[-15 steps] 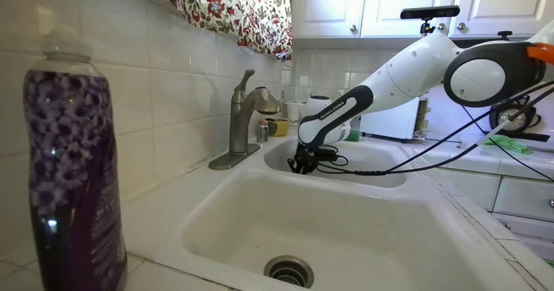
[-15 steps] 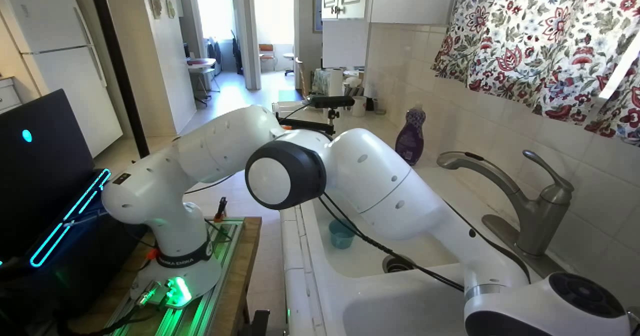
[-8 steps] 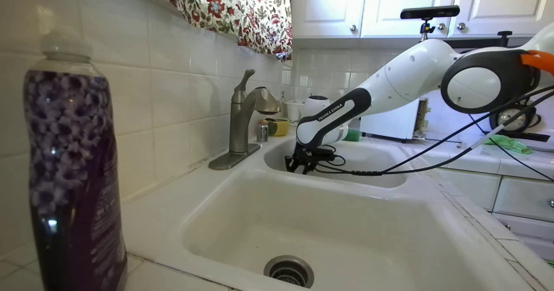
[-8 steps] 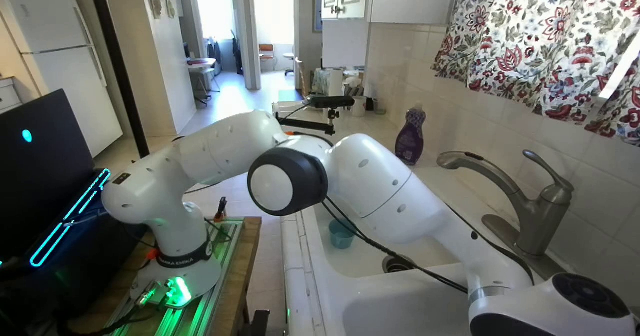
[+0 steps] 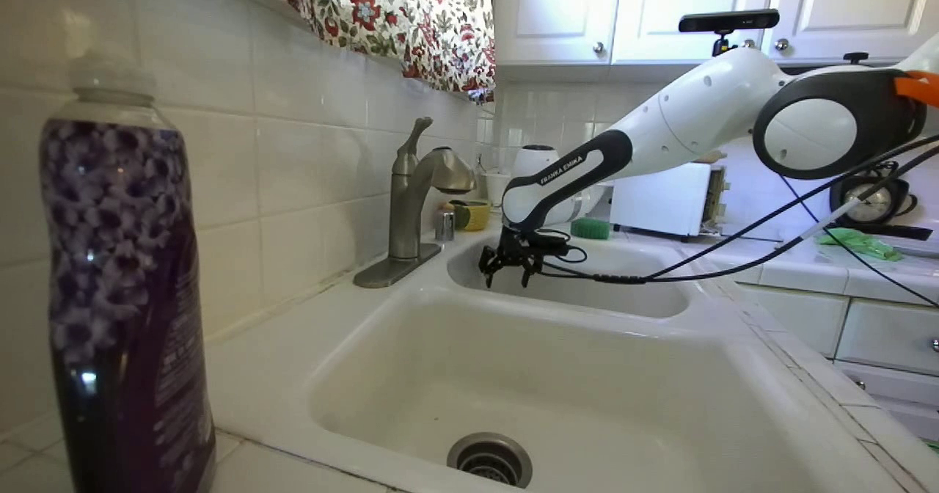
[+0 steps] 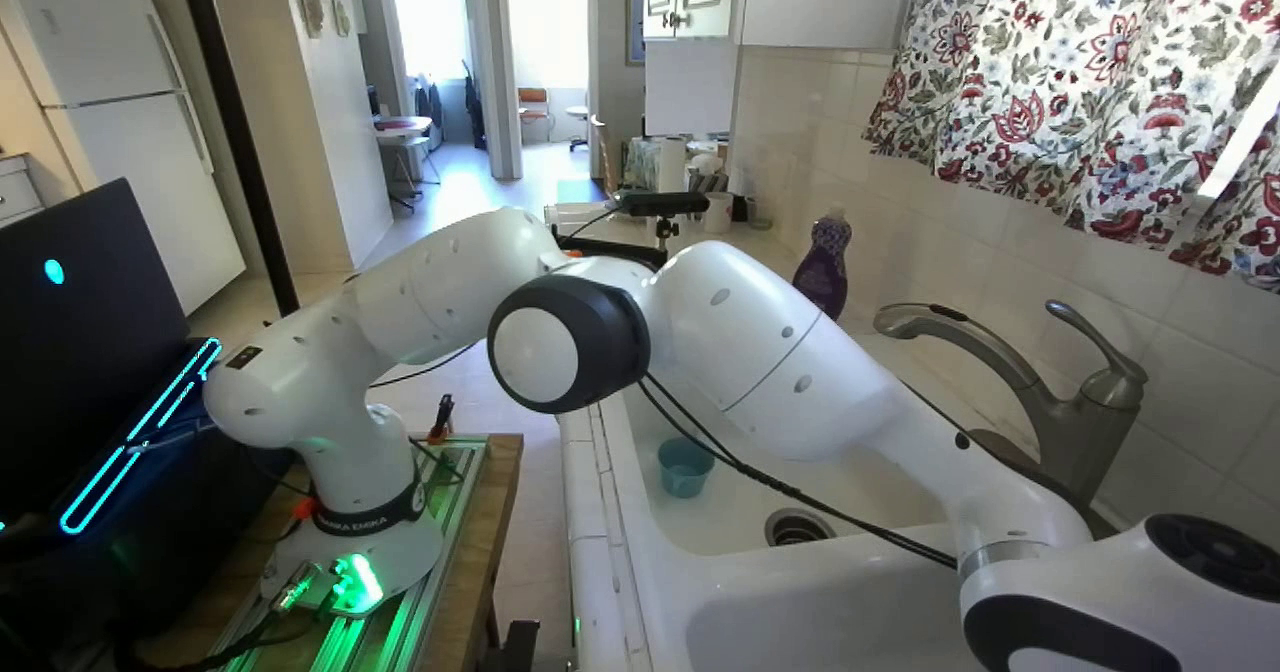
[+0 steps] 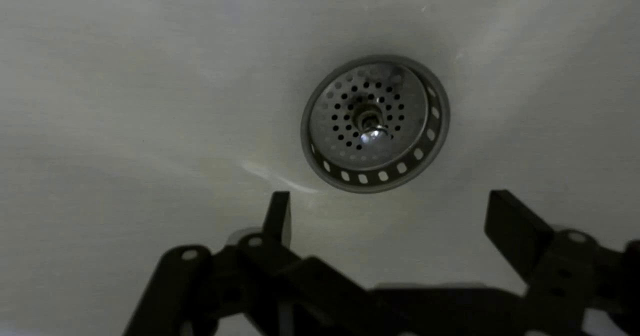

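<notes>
In the wrist view my gripper (image 7: 390,196) stands wide open, with nothing between its dark fingers (image 7: 276,216). Just past the fingertips, a round metal sink strainer (image 7: 330,126) with small holes and a central knob sits in the drain of the white basin. In an exterior view the gripper (image 5: 507,280) hangs fingers down over the far basin (image 5: 623,298), apart from the strainer as far as I can judge. That strainer is hidden in both exterior views, and the gripper is out of frame in an exterior view where the arm (image 6: 830,382) reaches to the lower right.
A metal faucet (image 5: 407,214) rises close beside the arm. A teal cup (image 6: 685,467) stands in the neighbouring basin near its drain (image 6: 798,527). On the counter are a purple bottle (image 5: 125,295), a green brush (image 5: 590,228) and a yellow holder (image 5: 475,216). Cables (image 5: 623,279) trail from the wrist.
The gripper's fingers have spread from close together to wide apart. After dipping slightly, the hand has risen a little, leaving more of the green brush in view.
</notes>
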Action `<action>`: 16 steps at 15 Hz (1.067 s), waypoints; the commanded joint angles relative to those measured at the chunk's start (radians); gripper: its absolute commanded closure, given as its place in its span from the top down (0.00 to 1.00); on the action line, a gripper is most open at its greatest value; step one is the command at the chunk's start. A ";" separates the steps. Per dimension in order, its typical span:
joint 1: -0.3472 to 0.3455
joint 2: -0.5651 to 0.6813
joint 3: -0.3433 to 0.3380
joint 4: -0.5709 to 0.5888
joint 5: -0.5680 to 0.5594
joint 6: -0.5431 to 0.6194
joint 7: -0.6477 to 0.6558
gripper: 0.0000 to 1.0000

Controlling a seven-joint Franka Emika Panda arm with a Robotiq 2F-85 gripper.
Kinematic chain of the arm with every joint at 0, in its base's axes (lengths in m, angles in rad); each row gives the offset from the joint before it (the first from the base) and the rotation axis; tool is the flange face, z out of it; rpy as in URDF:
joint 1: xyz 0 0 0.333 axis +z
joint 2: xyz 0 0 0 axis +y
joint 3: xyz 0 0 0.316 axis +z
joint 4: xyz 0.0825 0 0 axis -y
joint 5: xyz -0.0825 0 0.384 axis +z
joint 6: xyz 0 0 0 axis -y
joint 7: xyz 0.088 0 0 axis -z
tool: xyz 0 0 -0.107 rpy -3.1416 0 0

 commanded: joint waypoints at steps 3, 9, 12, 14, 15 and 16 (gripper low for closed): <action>-0.006 -0.160 0.021 -0.126 0.009 -0.087 -0.080 1.00; -0.028 -0.352 0.064 -0.269 0.014 -0.269 -0.300 1.00; -0.017 -0.456 0.071 -0.373 0.010 -0.301 -0.389 1.00; -0.037 -0.528 0.106 -0.434 -0.008 -0.346 -0.439 1.00; -0.037 -0.563 0.111 -0.468 -0.009 -0.363 -0.463 1.00; -0.035 -0.593 0.111 -0.494 -0.015 -0.385 -0.478 1.00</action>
